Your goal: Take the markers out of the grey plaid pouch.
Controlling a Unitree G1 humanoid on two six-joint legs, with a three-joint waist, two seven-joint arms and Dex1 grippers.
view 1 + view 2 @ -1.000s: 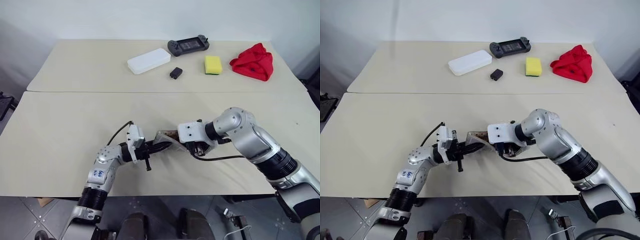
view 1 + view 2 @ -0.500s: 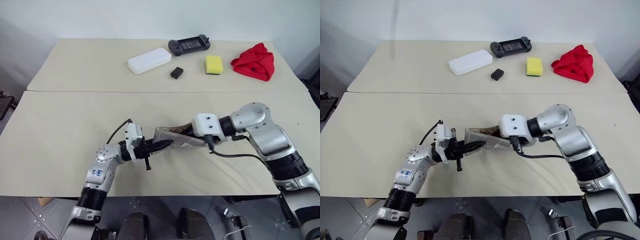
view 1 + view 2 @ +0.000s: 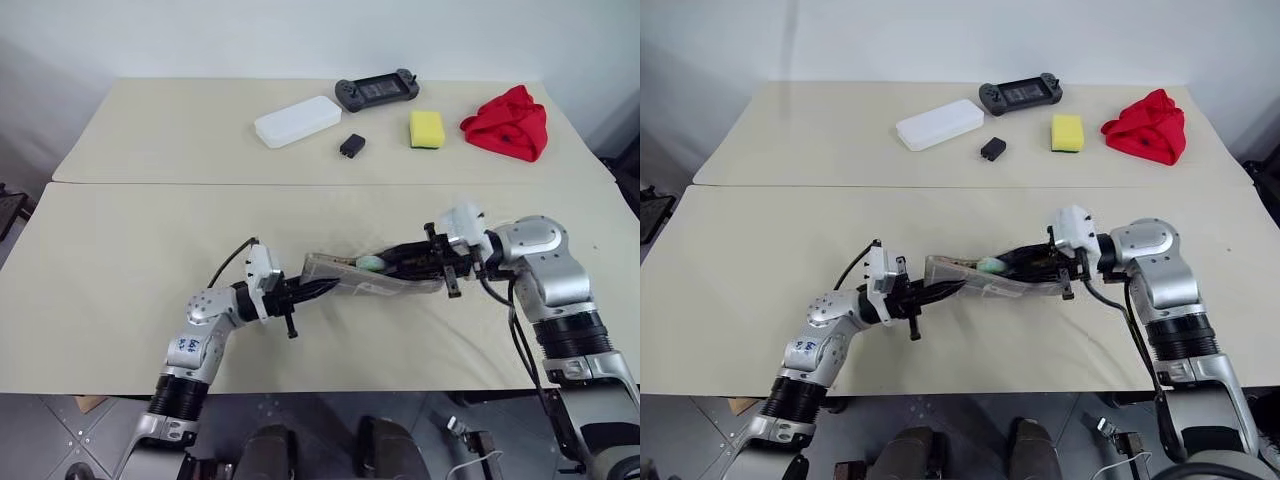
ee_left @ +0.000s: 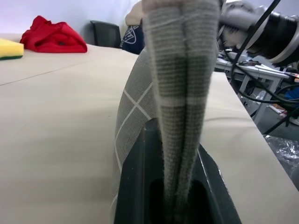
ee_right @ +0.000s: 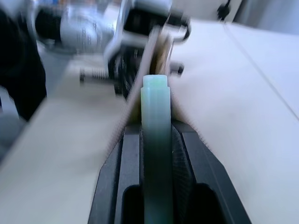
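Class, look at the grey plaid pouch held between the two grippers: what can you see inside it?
A pale green marker pokes from the grey plaid pouch, gripped by the right gripper. Fabric covers anything deeper inside.

This looks like a robotics lab or test room rather than a home. Two plain beige tables pushed together form the work surface [image 3: 130, 250], set against a bare white wall [image 3: 200, 40], with grey floor tiles [image 3: 60, 430] below. On the far table lies a spread of unrelated test props: a white oblong case [image 3: 297, 121], a handheld game controller [image 3: 376, 92], a small black block [image 3: 351, 145], a yellow sponge [image 3: 426, 129] and a crumpled red cloth [image 3: 507, 123]. The left wrist view shows a dark chair [image 4: 105, 33] and another bench with loose black cables [image 4: 261, 100] beyond the table edge.
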